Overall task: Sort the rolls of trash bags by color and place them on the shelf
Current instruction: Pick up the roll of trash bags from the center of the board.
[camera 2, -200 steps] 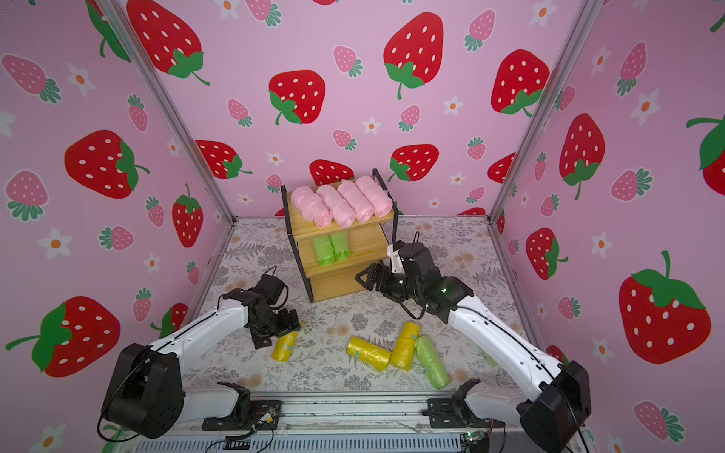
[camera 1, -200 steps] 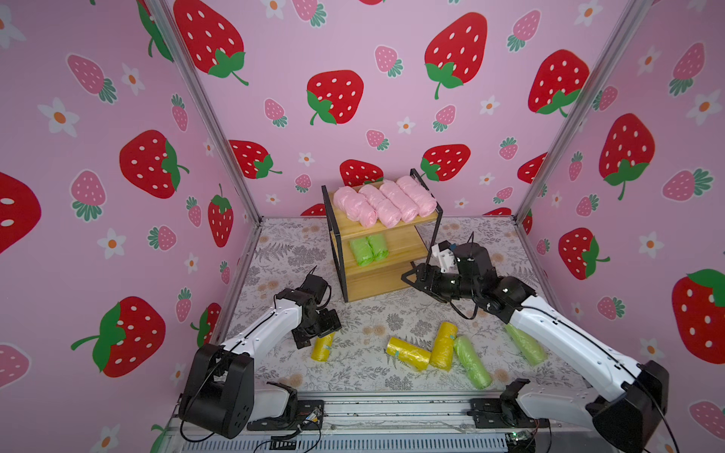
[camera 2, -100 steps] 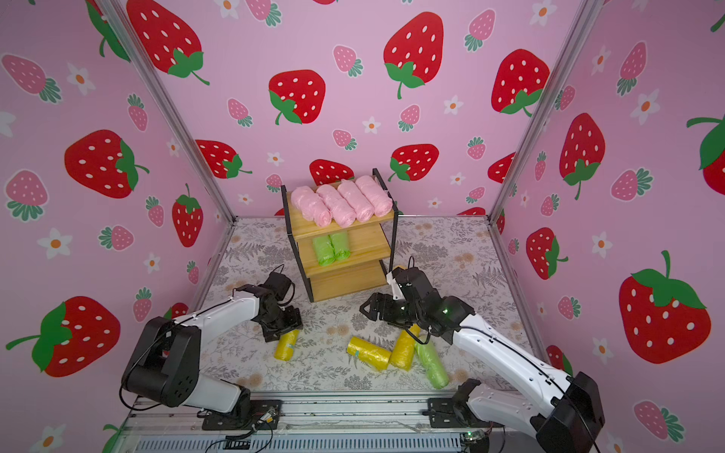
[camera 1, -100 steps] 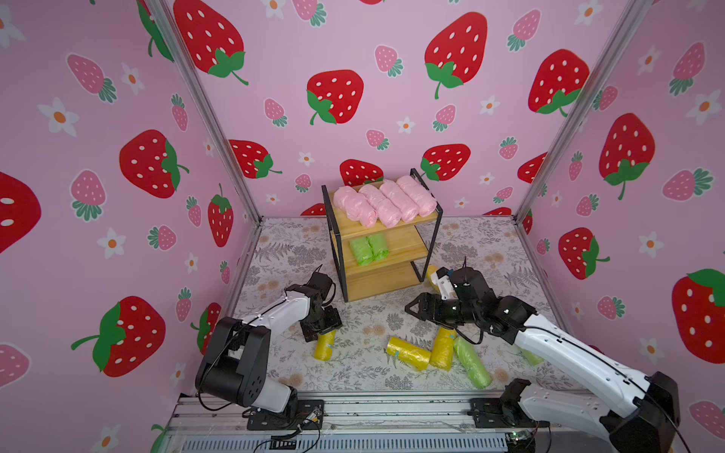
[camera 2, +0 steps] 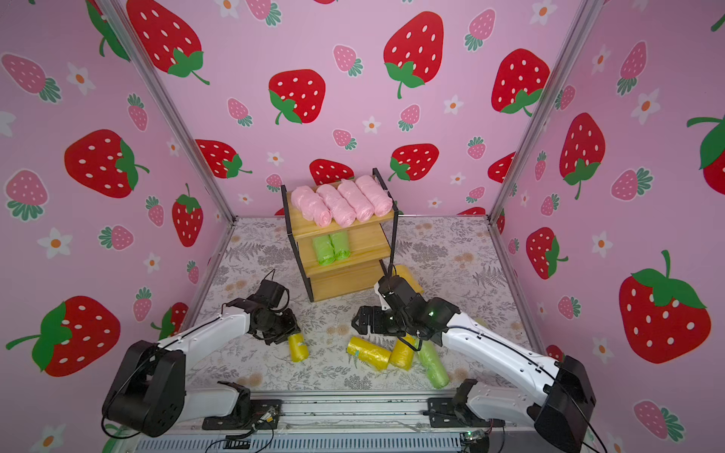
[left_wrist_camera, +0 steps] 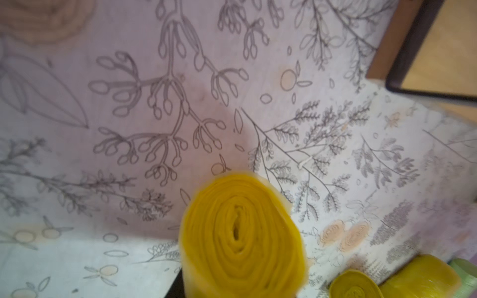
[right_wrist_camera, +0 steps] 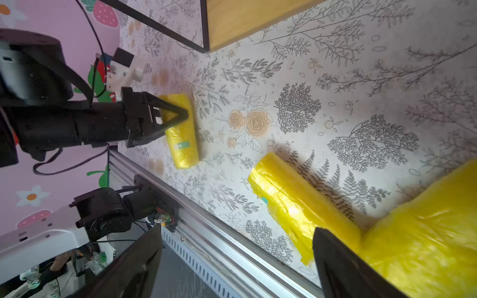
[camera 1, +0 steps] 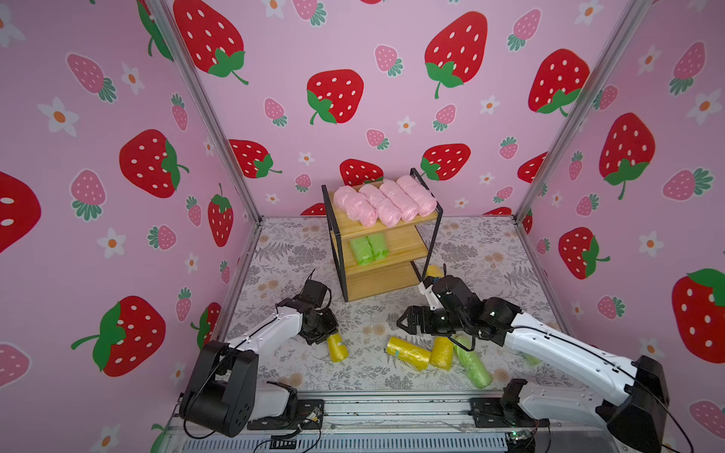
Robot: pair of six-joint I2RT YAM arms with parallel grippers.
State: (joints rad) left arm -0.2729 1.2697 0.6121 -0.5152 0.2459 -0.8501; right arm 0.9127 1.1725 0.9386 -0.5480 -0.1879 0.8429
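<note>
- Left pincer (camera 1: 330, 338) is clamped on the far end of the lone yellow roll (camera 1: 338, 349), which lies on the counter (camera 1: 298, 251), near-left of the shelf (camera 1: 408, 243).
- Right pincer (camera 1: 401, 321) hangs gaping and empty over the yellow pair (camera 1: 408, 353), beside a loose green roll (camera 1: 472, 364).
- Pink rolls (camera 1: 384, 202) fill the top tier and two shelved green rolls (camera 1: 368, 249) sit on the middle, so I judge yellow belongs on the bottom.
- It's an end grip on soft plastic: lift gently, keep the roll level and clear the shelf's frame before sliding in.
</note>
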